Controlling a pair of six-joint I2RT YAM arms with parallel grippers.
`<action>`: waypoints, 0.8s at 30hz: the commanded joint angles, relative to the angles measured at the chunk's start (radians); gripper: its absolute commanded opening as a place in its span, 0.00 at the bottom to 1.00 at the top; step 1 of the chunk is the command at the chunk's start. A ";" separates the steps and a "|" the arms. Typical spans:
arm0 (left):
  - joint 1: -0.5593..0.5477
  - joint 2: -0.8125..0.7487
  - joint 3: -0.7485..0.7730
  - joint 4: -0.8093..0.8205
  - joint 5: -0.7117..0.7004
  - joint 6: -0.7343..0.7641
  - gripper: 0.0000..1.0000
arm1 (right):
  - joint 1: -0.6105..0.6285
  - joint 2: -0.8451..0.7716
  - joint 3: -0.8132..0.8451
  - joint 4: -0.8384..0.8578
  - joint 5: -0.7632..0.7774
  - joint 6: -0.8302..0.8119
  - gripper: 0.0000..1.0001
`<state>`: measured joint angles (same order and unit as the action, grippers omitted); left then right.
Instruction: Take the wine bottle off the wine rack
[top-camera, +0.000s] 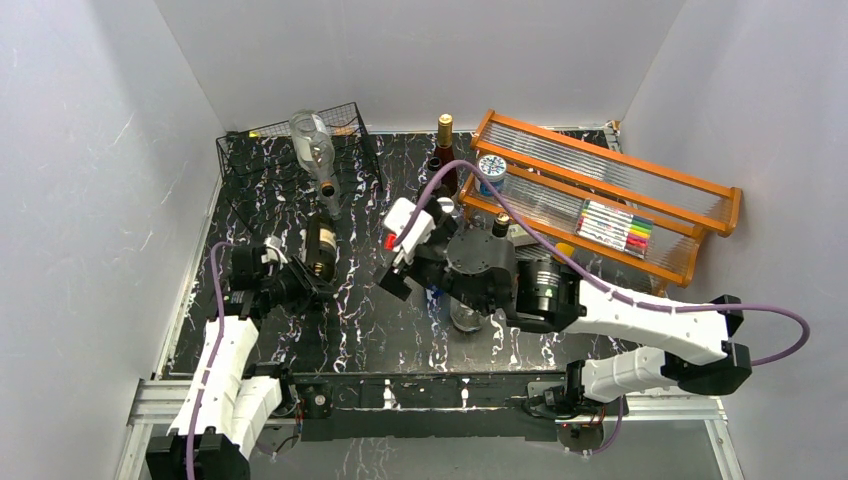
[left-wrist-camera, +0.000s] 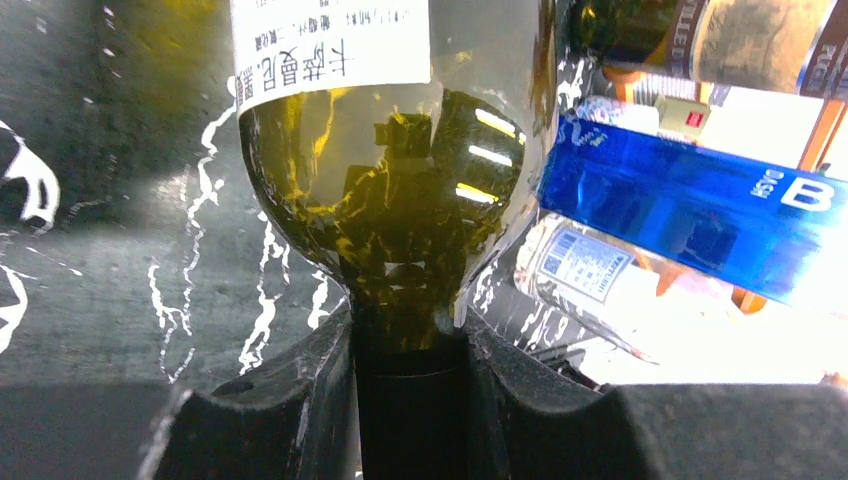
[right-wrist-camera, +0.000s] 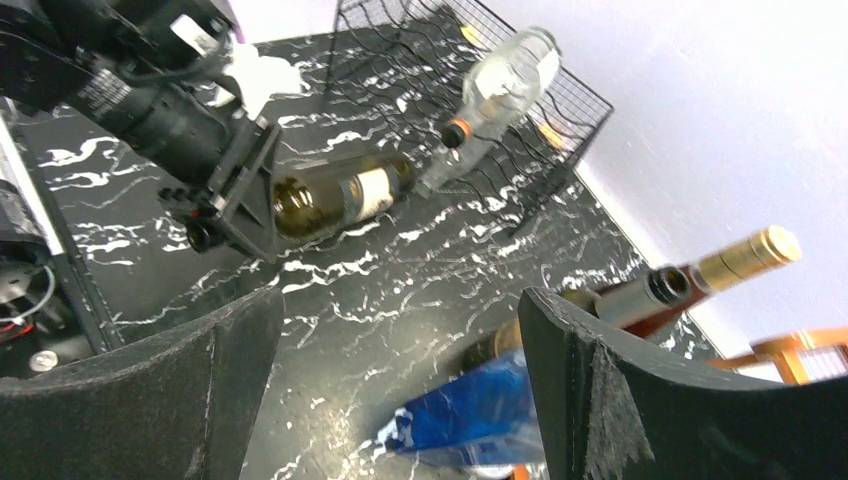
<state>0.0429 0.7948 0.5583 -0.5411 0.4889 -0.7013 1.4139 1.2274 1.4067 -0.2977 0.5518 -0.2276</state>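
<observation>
The wine bottle (top-camera: 320, 250) is dark green with a white label and lies level, clear of the rack, above the dark marbled table. My left gripper (top-camera: 298, 272) is shut on its neck. The left wrist view shows the bottle's shoulder (left-wrist-camera: 390, 200) with the neck pinched between the black fingers of the left gripper (left-wrist-camera: 410, 375). The black wire wine rack (top-camera: 265, 160) stands at the back left and holds a clear bottle (top-camera: 312, 140) tilted neck-down. My right gripper (right-wrist-camera: 400, 305) is wide open and empty over mid-table. Its view shows the green bottle (right-wrist-camera: 340, 195) and the rack (right-wrist-camera: 560, 95).
An orange wooden shelf (top-camera: 610, 160) with a pack of markers (top-camera: 615, 225) stands at the back right. Upright bottles (top-camera: 445, 150) cluster at the centre back. A blue bottle (right-wrist-camera: 470, 410) and a gold-capped bottle (right-wrist-camera: 740, 260) are in view of the right gripper.
</observation>
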 joint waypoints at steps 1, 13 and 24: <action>-0.054 -0.045 0.048 0.061 0.114 -0.019 0.13 | 0.000 0.031 0.040 0.148 -0.118 -0.061 0.98; -0.152 -0.070 0.109 -0.143 0.121 0.063 0.14 | 0.003 0.115 -0.146 0.325 -0.397 -0.215 0.98; -0.260 -0.072 0.167 -0.291 0.159 0.084 0.11 | 0.003 0.118 -0.453 0.650 -0.544 -0.473 0.98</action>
<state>-0.1772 0.7368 0.6369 -0.8062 0.5701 -0.6712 1.4147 1.3483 0.9688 0.1490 0.0479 -0.6174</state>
